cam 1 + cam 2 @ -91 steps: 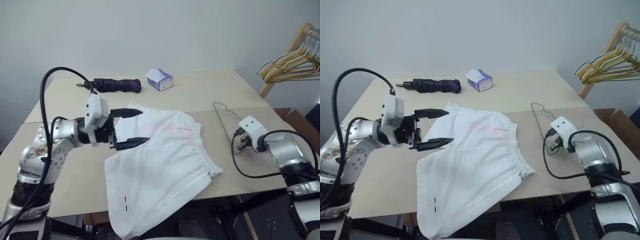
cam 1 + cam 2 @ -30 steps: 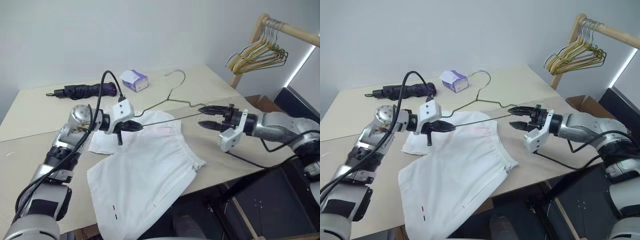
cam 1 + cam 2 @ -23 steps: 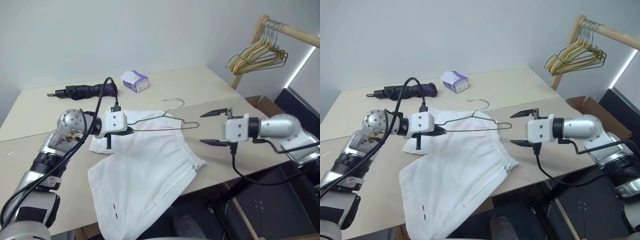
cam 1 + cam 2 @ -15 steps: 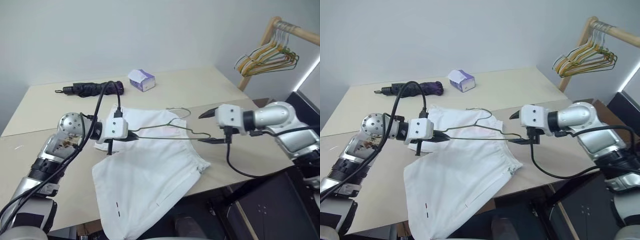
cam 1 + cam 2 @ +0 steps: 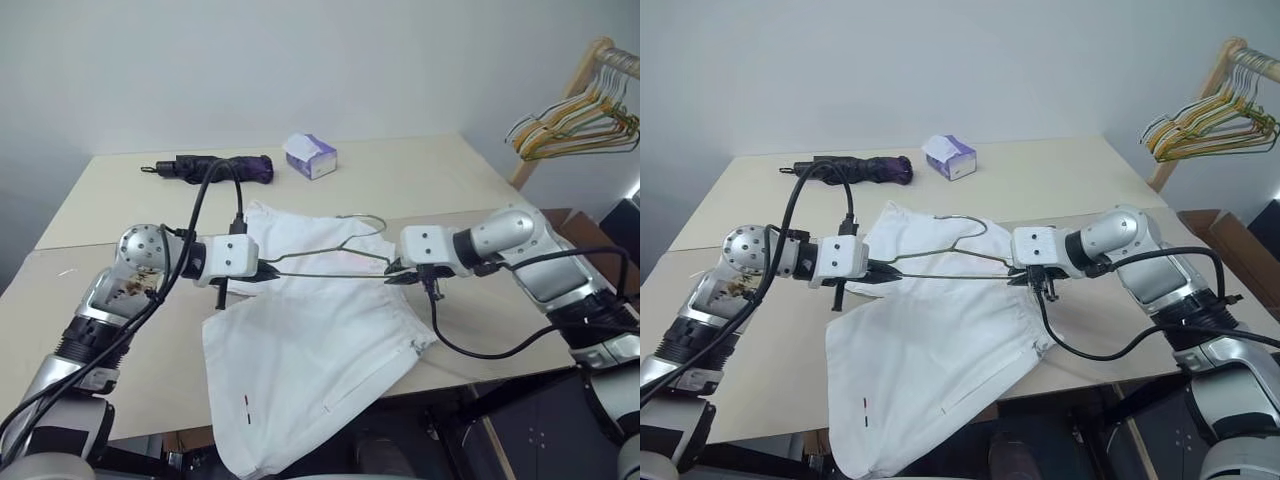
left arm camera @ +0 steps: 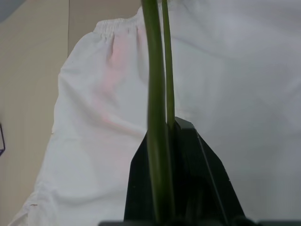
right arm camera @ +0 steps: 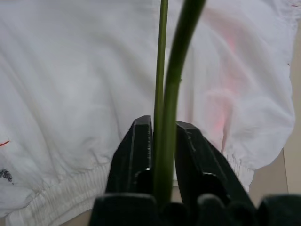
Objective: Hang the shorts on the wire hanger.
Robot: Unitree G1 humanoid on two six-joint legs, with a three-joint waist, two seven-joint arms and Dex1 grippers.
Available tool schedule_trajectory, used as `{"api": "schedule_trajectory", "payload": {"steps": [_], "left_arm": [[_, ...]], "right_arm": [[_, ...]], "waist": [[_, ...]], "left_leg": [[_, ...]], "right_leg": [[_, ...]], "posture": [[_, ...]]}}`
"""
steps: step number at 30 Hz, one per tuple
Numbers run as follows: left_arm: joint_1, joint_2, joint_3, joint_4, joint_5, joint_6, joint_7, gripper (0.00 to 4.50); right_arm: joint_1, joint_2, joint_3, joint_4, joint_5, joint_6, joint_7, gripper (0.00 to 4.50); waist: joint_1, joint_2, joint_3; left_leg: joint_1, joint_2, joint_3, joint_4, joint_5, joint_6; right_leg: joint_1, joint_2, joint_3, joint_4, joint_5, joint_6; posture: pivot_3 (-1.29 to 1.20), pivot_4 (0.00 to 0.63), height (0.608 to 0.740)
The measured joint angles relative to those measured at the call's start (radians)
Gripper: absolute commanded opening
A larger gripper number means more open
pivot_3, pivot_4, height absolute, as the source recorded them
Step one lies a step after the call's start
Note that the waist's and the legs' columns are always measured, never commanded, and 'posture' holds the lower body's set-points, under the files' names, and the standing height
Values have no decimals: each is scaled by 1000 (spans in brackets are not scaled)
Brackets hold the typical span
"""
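Shorts (image 5: 320,340): flat on table (image 5: 120,200), so I can thread them.
Wire hanger (image 5: 330,262): above them.
Left gripper (image 5: 262,272): I clamp one corner.
Right gripper (image 5: 395,275): clamped on the other, steadying it.

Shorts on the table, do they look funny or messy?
A bit messy. The shorts lie rumpled and crooked, one leg drooping over the table's front edge. The hanger is held above them by both grippers, nothing hung on it.

Silver arms, white wrist blocks, black cables, black fingers (image 6: 207,183).
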Motion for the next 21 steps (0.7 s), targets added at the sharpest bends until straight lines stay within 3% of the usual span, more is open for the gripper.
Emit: {"api": "schedule_trajectory", "payload": {"steps": [6, 10, 14, 20, 21], "left_arm": [[0, -4, 2, 0, 0, -2, -9, 0], [-4, -23, 7, 7, -24, 5, -23, 1033], [-28, -56, 47, 55, -92, 42, -27, 2382], [-58, -79, 205, 80, -202, 133, 72, 4385], [-54, -82, 228, 64, -229, 163, 86, 4450]], "right_arm": [[48, 3, -44, -48, 4, 48, 16, 31], [105, -7, -89, -88, 13, 60, 26, 0], [192, -37, -157, -144, 67, 102, 42, 0], [410, -146, -328, -166, 173, 234, 49, 0], [446, -156, -347, -156, 185, 254, 50, 0]], "waist": [[0, 0, 0], [0, 0, 0], [2, 0, 0], [13, 0, 0], [14, -1, 0]], "left_leg": [[0, 0, 0, 1, 0, 0], [0, 0, 0, 1, 0, 0], [-1, 0, -1, 3, 0, 0], [-2, 0, -1, 6, -2, 1], [-2, 1, -1, 6, -2, 1]], "right_leg": [[0, 0, 0, 0, 0, 0], [1, 0, -1, 0, 0, 0], [1, 0, -2, 0, -1, 2], [2, 0, -2, 0, -1, 2], [2, 0, -2, 0, -1, 2]], "posture": [[-55, 0, 740], [-54, 0, 740], [-54, 0, 740], [-31, 0, 740], [-27, 3, 740]]}}
